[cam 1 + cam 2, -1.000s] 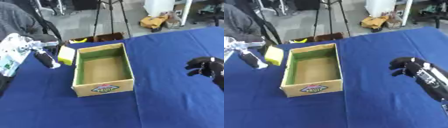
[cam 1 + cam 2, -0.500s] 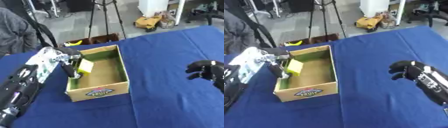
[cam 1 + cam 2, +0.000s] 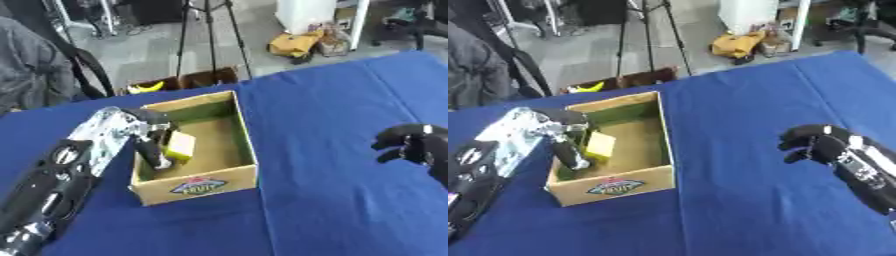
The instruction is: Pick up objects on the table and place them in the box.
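Observation:
An open cardboard box (image 3: 203, 186) with a green lining stands on the blue table (image 3: 332, 110). My left hand (image 3: 150, 142) reaches over the box's left wall and is shut on a yellow block (image 3: 181, 146), which hangs inside the box just above its floor. My right hand (image 3: 822, 146) hovers over the table at the right, well away from the box, fingers curled and holding nothing.
Beyond the table's far edge stand a tripod (image 3: 210, 35), a dark chair (image 3: 87, 70), a yellow bag (image 3: 293, 44) and floor clutter. Blue cloth stretches between the box and my right hand.
My left hand has carried the yellow block from outside the box's left wall over it and down inside. The camera view has shifted. The right hand stays about where it was.

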`<control>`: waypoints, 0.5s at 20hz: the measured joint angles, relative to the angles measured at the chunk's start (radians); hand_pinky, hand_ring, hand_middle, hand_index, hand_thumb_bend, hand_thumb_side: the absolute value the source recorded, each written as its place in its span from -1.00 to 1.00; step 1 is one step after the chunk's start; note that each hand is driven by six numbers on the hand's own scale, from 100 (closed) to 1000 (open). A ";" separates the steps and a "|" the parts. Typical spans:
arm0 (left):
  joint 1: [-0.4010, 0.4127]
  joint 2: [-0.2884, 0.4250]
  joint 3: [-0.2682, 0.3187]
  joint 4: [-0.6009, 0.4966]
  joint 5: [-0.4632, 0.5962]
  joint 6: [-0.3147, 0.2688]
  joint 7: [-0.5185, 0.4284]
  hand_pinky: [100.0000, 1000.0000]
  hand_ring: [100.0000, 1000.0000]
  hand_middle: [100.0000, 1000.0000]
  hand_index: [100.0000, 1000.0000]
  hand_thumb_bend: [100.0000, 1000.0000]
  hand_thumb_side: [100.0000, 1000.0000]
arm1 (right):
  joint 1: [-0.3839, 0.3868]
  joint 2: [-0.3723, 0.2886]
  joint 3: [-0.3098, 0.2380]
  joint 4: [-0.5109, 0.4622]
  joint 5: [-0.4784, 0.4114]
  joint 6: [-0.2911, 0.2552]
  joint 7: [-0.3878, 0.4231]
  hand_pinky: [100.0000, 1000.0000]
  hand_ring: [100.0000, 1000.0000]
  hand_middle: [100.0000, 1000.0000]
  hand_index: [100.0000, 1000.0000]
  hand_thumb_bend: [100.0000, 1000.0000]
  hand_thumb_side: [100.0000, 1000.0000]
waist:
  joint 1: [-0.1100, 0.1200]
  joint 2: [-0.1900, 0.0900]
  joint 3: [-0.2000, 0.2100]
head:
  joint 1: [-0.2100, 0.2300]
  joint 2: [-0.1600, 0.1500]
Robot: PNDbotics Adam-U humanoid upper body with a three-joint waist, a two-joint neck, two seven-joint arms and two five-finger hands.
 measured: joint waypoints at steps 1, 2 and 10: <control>0.000 0.000 0.000 -0.001 -0.008 -0.002 -0.001 0.35 0.27 0.29 0.64 1.00 0.00 | -0.001 0.000 0.000 0.000 0.000 0.000 0.000 0.35 0.52 0.46 0.62 -1.00 0.52 | 0.000 0.000 0.001 | 0.000 0.000; 0.000 0.000 0.000 -0.005 -0.014 -0.004 -0.001 0.36 0.29 0.31 0.66 1.00 0.04 | -0.001 0.000 0.000 0.000 0.000 0.000 0.000 0.35 0.52 0.46 0.62 -1.00 0.52 | 0.000 0.000 0.001 | 0.000 0.000; 0.038 0.044 0.051 -0.195 0.033 0.049 0.136 0.26 0.08 0.12 0.54 0.68 0.11 | 0.004 0.000 -0.001 0.000 0.000 -0.001 -0.002 0.35 0.52 0.46 0.62 -1.00 0.51 | -0.005 -0.003 0.024 | -0.006 0.000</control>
